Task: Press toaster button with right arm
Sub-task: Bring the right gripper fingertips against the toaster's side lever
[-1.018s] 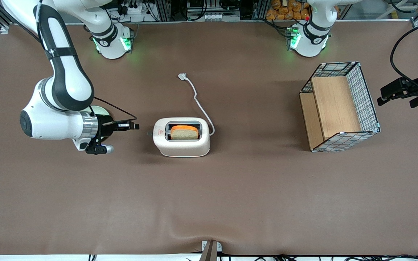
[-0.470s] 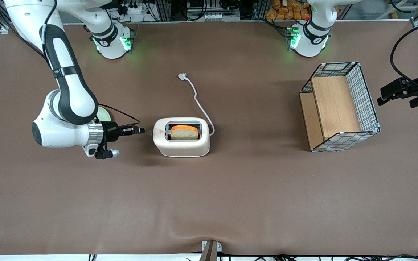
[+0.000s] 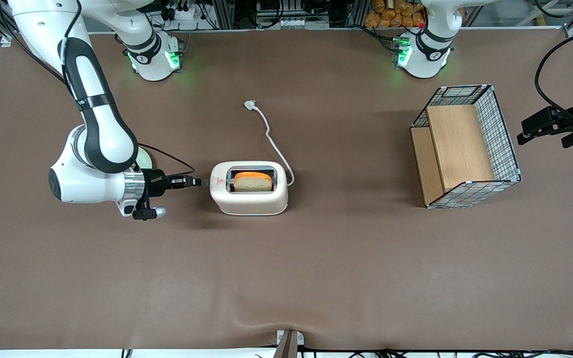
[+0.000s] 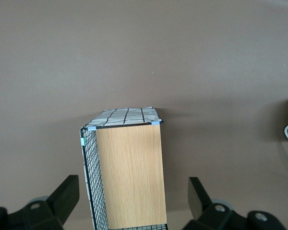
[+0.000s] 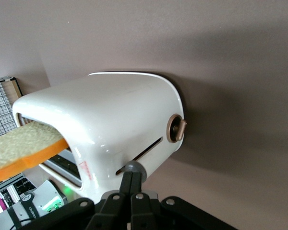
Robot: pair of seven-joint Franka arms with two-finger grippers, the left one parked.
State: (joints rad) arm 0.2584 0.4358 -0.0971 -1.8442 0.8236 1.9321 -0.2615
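Slim black gripper (image 5: pixel 131 184) on the large white jointed right arm (image 3: pixel 98 149) is sitting with fingers pinched together, tips touching the tiny grey round toaster button (image 5: pixel 132 168) on the cream-white rounded toaster (image 3: pixel 249 188) mid-table. Risk I'm seeing: closed tips sliding off that small knob, shoving the toaster. Bread slice (image 3: pixel 252 181) is poking from the slot; white cord (image 3: pixel 272 141) is trailing farther back; wire-and-wood basket (image 3: pixel 465 146) is sitting toward the parked arm's end, nothing blocking

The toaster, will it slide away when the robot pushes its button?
Maybe a little. The toaster stands free on the smooth brown table, so a push could scoot it. It looks low and wide, so tipping seems unlikely. The shut gripper sits at the toaster button.
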